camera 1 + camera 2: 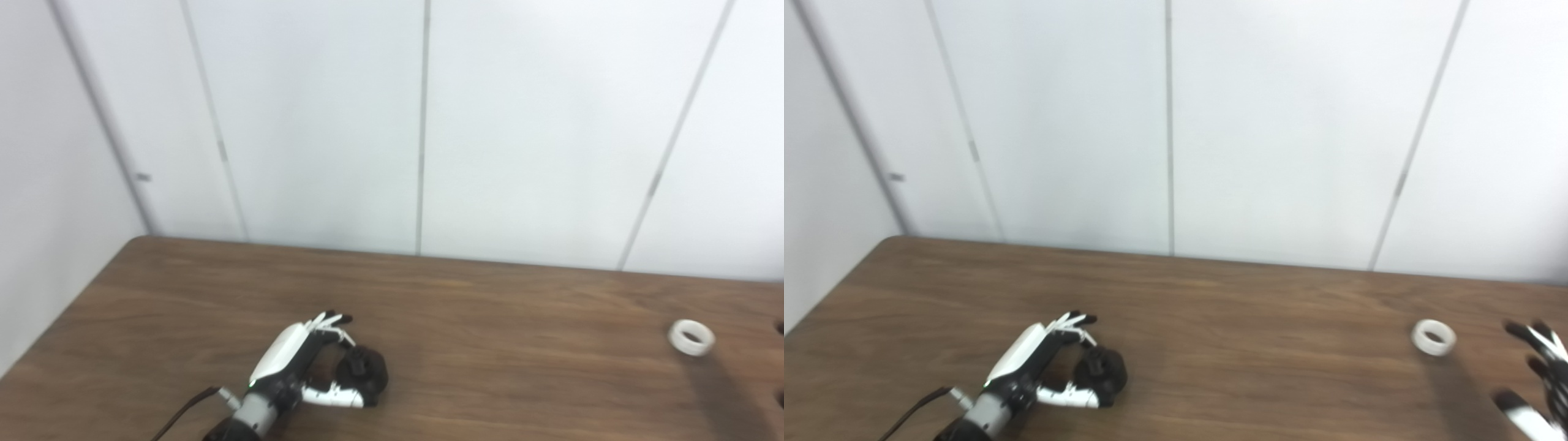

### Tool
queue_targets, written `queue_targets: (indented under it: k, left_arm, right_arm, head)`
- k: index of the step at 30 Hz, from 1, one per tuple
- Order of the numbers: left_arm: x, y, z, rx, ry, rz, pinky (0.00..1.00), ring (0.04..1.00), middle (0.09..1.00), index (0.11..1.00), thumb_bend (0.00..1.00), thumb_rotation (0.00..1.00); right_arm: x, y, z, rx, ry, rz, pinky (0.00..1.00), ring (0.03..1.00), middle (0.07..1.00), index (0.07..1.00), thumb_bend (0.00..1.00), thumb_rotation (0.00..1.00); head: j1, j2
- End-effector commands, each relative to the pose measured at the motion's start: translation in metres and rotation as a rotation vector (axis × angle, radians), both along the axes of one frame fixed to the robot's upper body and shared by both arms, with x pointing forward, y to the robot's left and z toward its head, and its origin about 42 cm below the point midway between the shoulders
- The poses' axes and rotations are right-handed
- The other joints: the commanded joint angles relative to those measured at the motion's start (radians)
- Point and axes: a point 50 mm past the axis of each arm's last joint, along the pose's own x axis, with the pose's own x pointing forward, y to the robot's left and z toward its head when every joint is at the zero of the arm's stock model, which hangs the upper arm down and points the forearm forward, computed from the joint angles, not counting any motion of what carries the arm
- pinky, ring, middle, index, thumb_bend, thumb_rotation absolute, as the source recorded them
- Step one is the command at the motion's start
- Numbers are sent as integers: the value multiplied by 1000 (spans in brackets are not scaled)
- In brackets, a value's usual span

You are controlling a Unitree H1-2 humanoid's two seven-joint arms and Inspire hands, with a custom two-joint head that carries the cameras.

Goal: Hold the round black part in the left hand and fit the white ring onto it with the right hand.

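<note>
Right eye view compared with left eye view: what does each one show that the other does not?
Only the right eye view clearly shows the right hand, fingers spread, open, beside the white ring without touching it. The left eye view shows only two dark fingertips of that hand at the picture's right edge. Both show the left hand curled around the round black part on the wooden table, with the ring lying far to the right.
</note>
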Motion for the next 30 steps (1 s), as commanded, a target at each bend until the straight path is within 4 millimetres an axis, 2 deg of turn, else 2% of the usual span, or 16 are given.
queue_targets:
  k: [1, 3, 4, 5, 8, 12, 15, 22, 30]
  left_arm:
    - [5, 1, 23, -10, -81, -37, 1000, 1000, 914, 481, 514, 38]
    - [2, 0, 25, -18, -87, -73, 1000, 1000, 914, 481, 514, 37]
    - [0, 0, 25, -21, -90, -86, 1000, 1000, 912, 481, 513, 36]
    - [-2, 0, 26, -21, -95, -104, 1000, 1000, 911, 481, 513, 36]
    - [-5, 3, 25, -17, -103, -134, 1000, 1000, 905, 481, 512, 37]
    - [-7, 6, 25, -7, -108, -158, 1000, 1000, 898, 481, 512, 37]
    - [-9, 6, 25, 1, -106, -177, 1000, 1000, 893, 481, 512, 37]
    - [-13, 3, 26, 5, -91, -223, 1000, 1000, 884, 481, 511, 36]
    - [-23, -2, 31, 4, -78, -252, 1000, 1000, 880, 481, 511, 36]
  right_arm:
    - [7, -4, 30, -84, -71, -43, 936, 1000, 1000, 841, 880, 592]
    - [16, -5, 40, -118, -71, -65, 938, 1000, 1000, 847, 846, 519]
    - [18, -5, 43, -123, -69, -69, 955, 1000, 1000, 852, 820, 452]
    - [23, -5, 47, -143, -57, -73, 966, 1000, 1000, 856, 804, 410]
    - [38, -4, 54, -239, -34, -76, 881, 999, 1000, 833, 888, 403]
    - [59, -5, 58, -384, 8, -73, 915, 1000, 1000, 828, 946, 432]
    - [76, -7, 63, -490, 68, -68, 909, 1000, 1000, 826, 964, 407]
    - [114, -15, 78, -688, 240, -43, 866, 1000, 1000, 809, 971, 256]
    - [157, -18, 90, -899, 392, 17, 920, 1000, 1000, 784, 1000, 301]
  head:
    - [-21, 0]
    - [-100, -3]
    - [-100, -3]
    - [-145, -8]
    - [-194, -11]
    - [-241, -14]
    - [-262, -13]
    - [-283, -13]
    - [-291, -10]
